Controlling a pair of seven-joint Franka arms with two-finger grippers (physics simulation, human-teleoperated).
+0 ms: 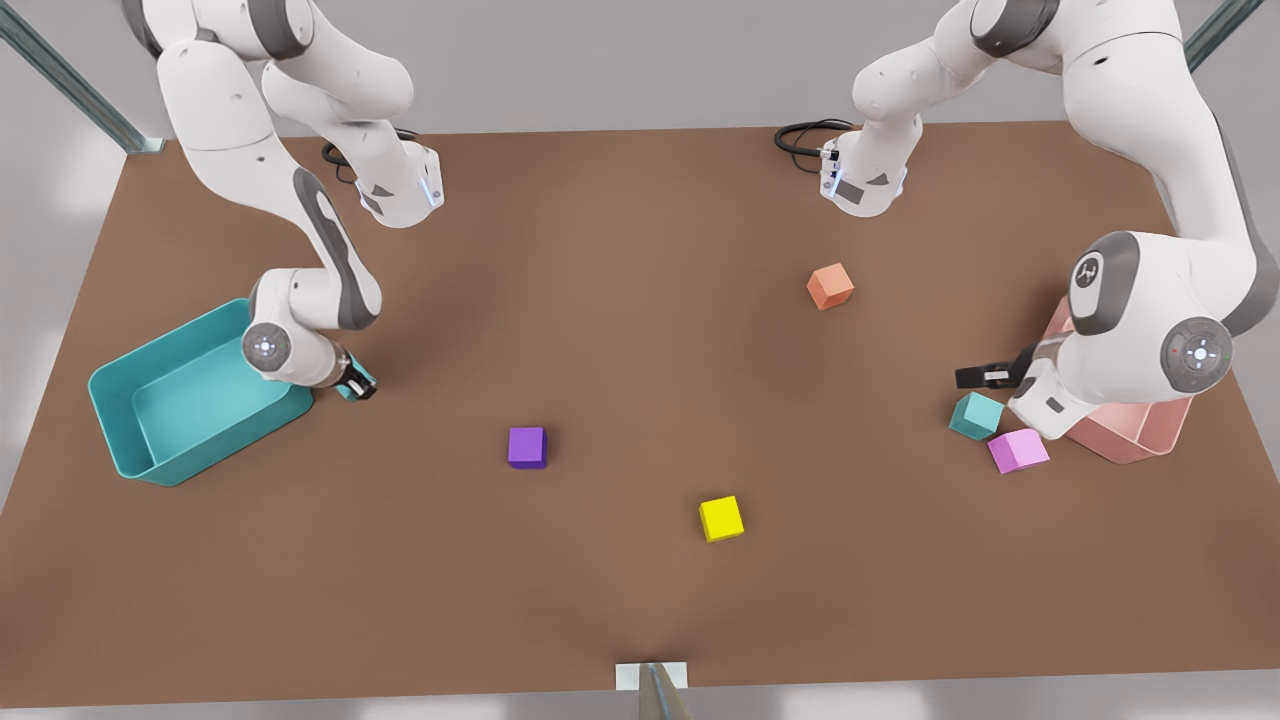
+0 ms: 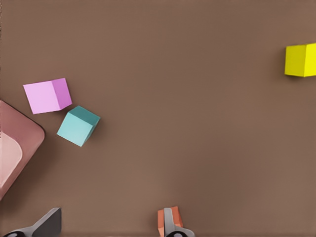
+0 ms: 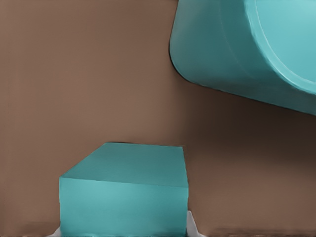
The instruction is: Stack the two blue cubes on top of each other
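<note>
In the front view, the right gripper [image 1: 357, 385] sits low on the brown table [image 1: 620, 330], just beside the large teal bin [image 1: 150, 440] at the front view's left, its fingers closed on a small matte teal cube [image 1: 349, 384] (mostly hidden by the wrist). The second small teal cube [image 1: 976, 415] lies at the front view's right, just beside a pink cube [image 1: 1018, 450] and near a pink bin [image 1: 1140, 435]. The left gripper [image 1: 985, 377] hangs above that cube with its fingers spread and holding nothing. A purple cube [image 1: 527, 446], a yellow cube [image 1: 721, 518] and an orange cube [image 1: 830, 286] lie well apart in the middle.

In the left wrist view, the free teal cube [image 2: 78, 126] nearly touches the pink cube [image 2: 48, 96]; the two fingertips [image 2: 47, 223] stand wide apart.

In the right wrist view, the held cube [image 3: 126, 197] sits between the fingertips, the bin's wall [image 3: 222, 54] near.
</note>
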